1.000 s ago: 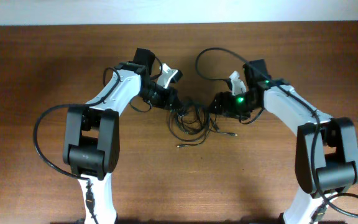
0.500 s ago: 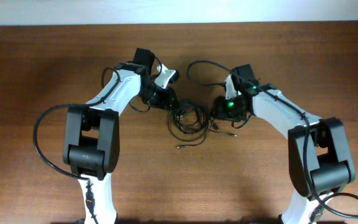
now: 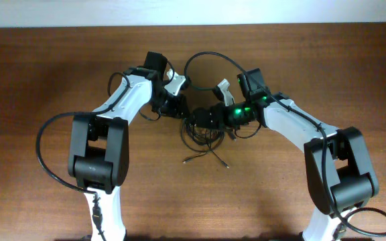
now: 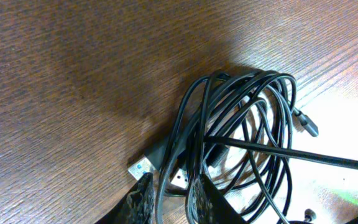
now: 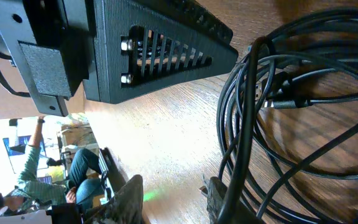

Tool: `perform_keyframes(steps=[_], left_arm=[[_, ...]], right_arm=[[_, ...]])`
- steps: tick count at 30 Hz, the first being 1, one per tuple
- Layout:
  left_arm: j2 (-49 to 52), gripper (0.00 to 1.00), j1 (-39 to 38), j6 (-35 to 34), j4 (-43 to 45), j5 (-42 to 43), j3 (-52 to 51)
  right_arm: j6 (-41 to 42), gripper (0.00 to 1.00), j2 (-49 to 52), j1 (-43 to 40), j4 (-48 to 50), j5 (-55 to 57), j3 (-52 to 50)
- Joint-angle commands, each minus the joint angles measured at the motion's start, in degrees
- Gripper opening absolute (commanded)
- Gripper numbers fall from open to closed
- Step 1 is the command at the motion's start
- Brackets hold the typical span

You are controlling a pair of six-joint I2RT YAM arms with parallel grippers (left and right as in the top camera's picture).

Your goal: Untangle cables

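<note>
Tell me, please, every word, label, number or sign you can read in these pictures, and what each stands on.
None can be read in any view.
Cables and plug: no print shows.
Black housing: no label shows.
Background in the right wrist view: too small and blurred to read.

Thin black cables (image 3: 202, 136): one tangled bundle of overlapping loops, mid-table, somewhat nearer the far edge. Two loose plug-tipped ends trail toward the near edge; one strand pulled taut.
</note>
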Motion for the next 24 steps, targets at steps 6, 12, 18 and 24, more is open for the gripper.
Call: perform_keyframes(steps=[6, 12, 18, 24], left_arm=[[-0.79, 0.30, -0.17, -0.74, 0.09, -0.59, 0.70], [-0.79, 0.30, -0.17, -0.74, -0.07, -0.59, 0.70], [-0.79, 0.30, -0.17, -0.74, -0.11, -0.59, 0.70], [-0.79, 0.31, -0.17, -0.74, -0.11, -0.61, 0.70]], right_arm=[[-0.79, 0.39, -0.13, 1.38, -9.44, 16.26, -0.17], [-0.55, 0.39, -0.13, 9.88, -10.40, 17.59, -1.09], [-1.40, 0.40, -1.88, 8.81, -26.12, 23.08, 4.13], [-4.24, 0.66, -2.82, 5.01, -36.74, 37.51, 11.65]])
